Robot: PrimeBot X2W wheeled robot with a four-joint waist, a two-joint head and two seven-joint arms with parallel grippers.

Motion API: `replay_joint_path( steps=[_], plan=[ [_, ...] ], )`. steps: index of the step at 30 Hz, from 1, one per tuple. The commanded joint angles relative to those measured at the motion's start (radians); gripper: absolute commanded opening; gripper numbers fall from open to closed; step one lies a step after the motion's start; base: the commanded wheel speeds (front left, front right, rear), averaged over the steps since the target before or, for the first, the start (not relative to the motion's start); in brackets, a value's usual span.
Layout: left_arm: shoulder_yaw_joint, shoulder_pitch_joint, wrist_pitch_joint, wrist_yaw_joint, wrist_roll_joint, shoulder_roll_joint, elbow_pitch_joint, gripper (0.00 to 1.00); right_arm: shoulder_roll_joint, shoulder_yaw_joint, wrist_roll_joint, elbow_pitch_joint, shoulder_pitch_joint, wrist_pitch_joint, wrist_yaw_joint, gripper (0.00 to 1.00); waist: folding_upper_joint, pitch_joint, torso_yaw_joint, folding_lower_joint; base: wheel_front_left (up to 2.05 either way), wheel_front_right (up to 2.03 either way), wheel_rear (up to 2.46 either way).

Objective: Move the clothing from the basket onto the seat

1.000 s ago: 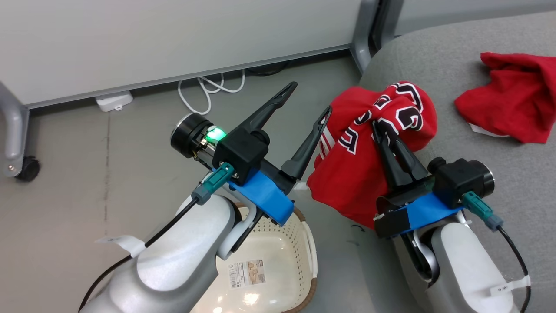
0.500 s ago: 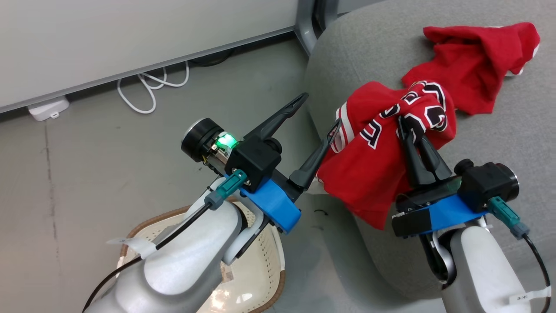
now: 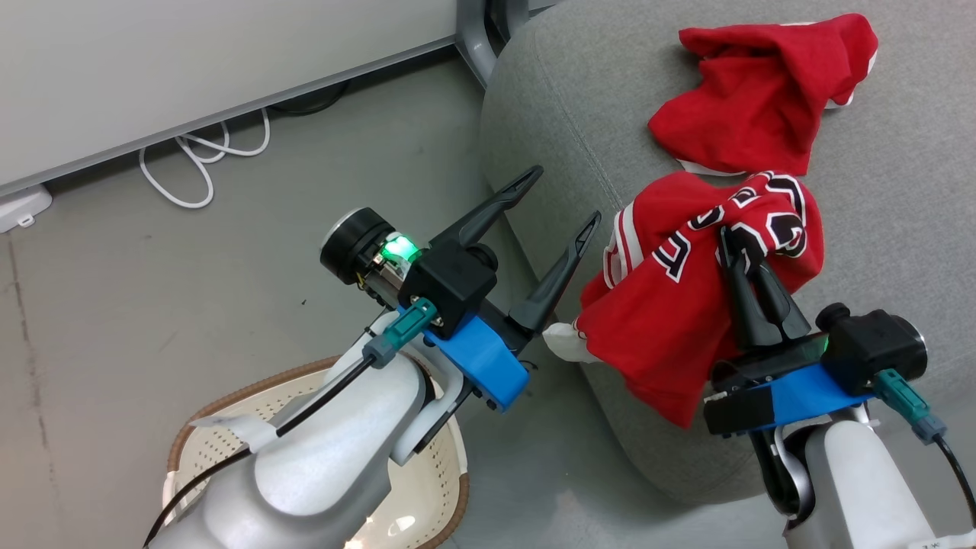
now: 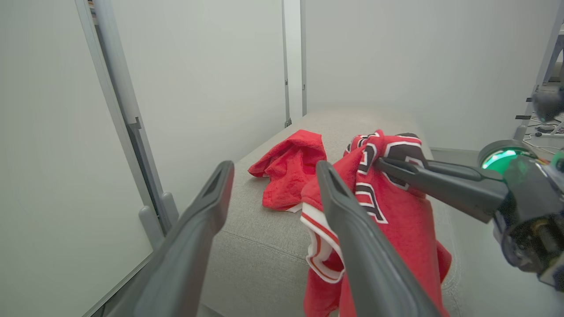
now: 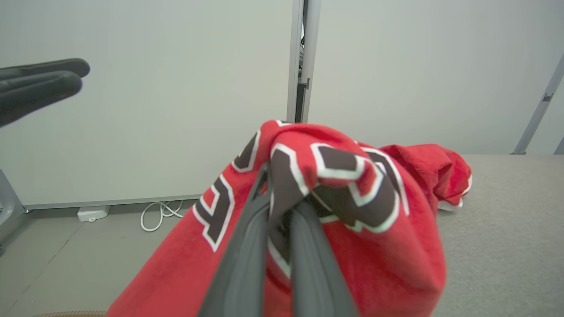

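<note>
Seat (image 3: 900, 198), large and grey, takes up the right side. On the floor (image 3: 191, 290) off its left edge stands the cream basket (image 3: 206, 465), partly hidden under the left forearm (image 3: 320, 457). A crumpled red garment (image 3: 755, 99) lies on the seat top. Just beside it, the lettered jersey (image 3: 656, 320) drapes over the seat's left edge, bunched and pinched in the clamped right gripper (image 3: 732, 240). The left gripper (image 3: 566, 194) hangs beside that edge, fingers spread and empty.
</note>
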State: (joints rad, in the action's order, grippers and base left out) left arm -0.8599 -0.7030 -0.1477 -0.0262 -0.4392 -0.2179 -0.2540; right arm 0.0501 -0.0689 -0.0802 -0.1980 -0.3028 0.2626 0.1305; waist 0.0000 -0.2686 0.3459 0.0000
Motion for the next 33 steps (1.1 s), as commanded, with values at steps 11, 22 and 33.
replay_joint_path(
  steps=[11,22,33],
  plan=[
    [0.012,-0.028,0.001,0.018,0.002,-0.033,0.015,1.00,0.003,0.055,0.042,0.066,-0.161,0.003,0.000,0.00,0.0000,-0.062,-0.018,0.0000,0.00,0.00,0.00],
    [0.009,-0.119,0.043,0.013,0.048,-0.081,0.075,1.00,0.141,0.242,0.044,0.100,-0.540,0.003,0.000,0.00,0.0000,-0.269,-0.068,0.0000,0.00,0.00,0.00],
    [-0.004,-0.209,0.078,0.007,0.089,-0.099,0.123,1.00,0.384,0.421,0.030,-0.068,-0.796,0.003,0.000,0.00,0.0000,-0.446,-0.090,0.0000,0.00,0.00,0.00]
  ],
)
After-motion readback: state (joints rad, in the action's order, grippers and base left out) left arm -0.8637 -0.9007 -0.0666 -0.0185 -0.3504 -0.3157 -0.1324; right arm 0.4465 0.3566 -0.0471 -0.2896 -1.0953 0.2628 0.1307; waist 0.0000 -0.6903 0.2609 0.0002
